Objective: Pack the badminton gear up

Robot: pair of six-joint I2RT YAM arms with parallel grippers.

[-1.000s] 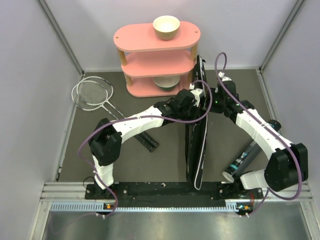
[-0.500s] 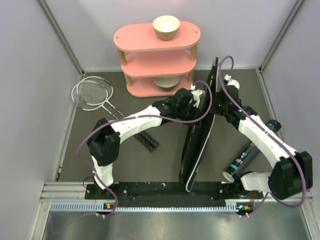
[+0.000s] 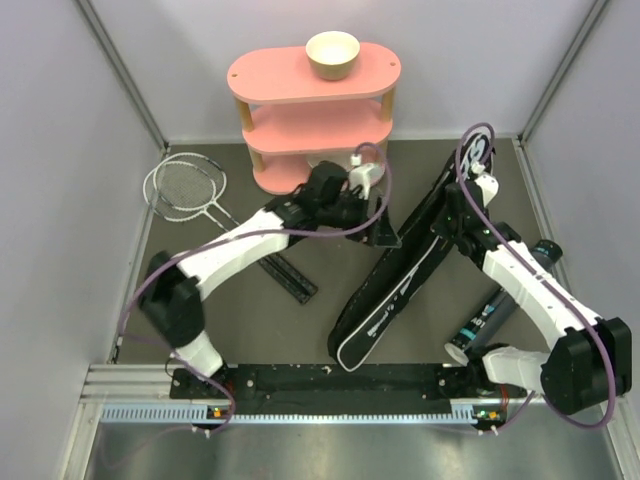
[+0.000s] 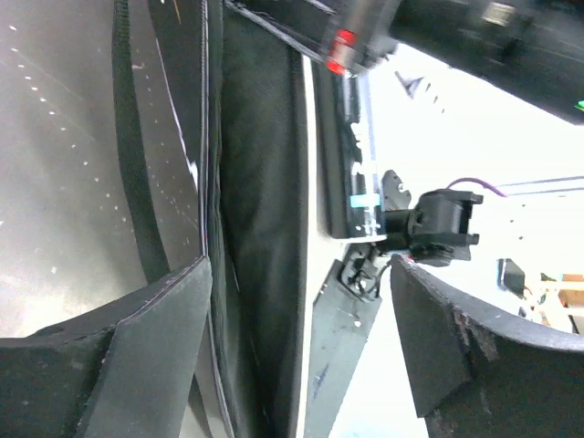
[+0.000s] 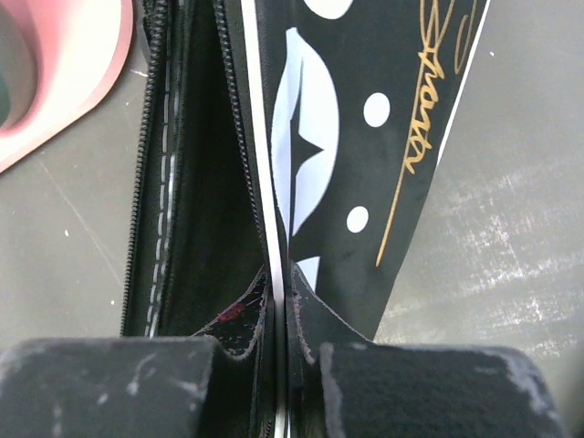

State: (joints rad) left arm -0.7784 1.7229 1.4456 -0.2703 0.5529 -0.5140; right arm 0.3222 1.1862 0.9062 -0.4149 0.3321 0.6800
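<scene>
The long black bag lies slanted across the floor, its top end toward the back right. My right gripper is shut on the bag's white-piped edge near that end, beside the open zipper. A little to the left of the bag, my left gripper stands open; in its wrist view the bag's dark fabric shows ahead between the spread fingers, untouched. Two silver-framed rackets lie at the back left, their black handles reaching toward the middle. The black tube lies at the right.
The pink three-tier shelf stands at the back centre, with one cream bowl on top and another on its lowest tier. Grey walls close in the left, back and right. The arm bases' rail runs along the near edge.
The bag, held up on edge between both grippers, has swung down to lie slanted. My left gripper let go, opened and drew back left. The right gripper closed on the bag's edge.
</scene>
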